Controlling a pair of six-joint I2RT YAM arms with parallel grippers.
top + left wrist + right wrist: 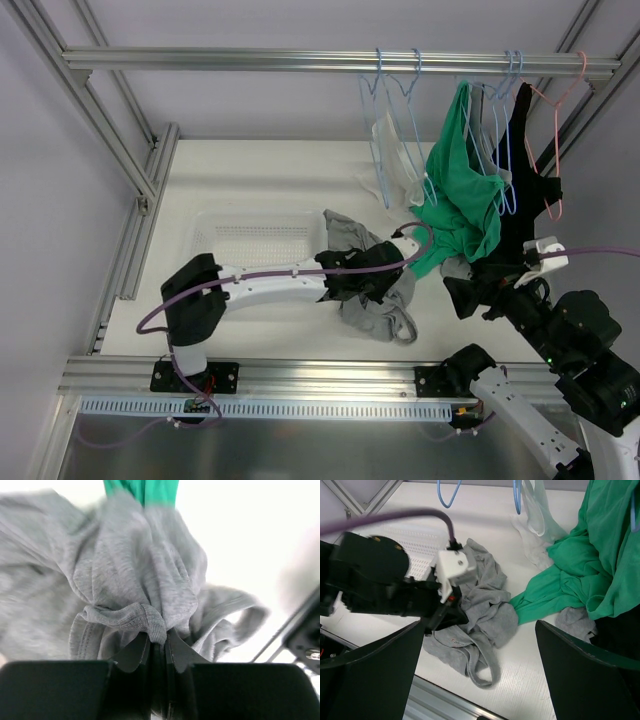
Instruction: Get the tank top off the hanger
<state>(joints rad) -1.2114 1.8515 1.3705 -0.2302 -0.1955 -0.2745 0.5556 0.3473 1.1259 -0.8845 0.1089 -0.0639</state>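
Note:
A grey tank top [378, 312] lies crumpled on the white table, off any hanger. My left gripper [385, 283] is shut on a bunched fold of it; the left wrist view shows the grey ribbed hem [125, 580] pinched between the closed fingers of the left gripper [159, 642]. The right wrist view shows the same top [485, 595] with its strap loop trailing toward the table's near edge. My right gripper [468, 292] hangs open to the right of it, and nothing is between the fingers of the right gripper [479, 625]. A green garment [460, 190] hangs from a blue hanger [497, 150] and spills onto the table.
A metal rail [300, 60] across the back carries bare blue hangers [385, 100], a pink hanger [560, 100], a pale garment [395, 160] and a black garment [525, 170]. A white mesh basket [250, 240] sits left of the grey top. Another grey scrap [575, 622] lies under the green cloth.

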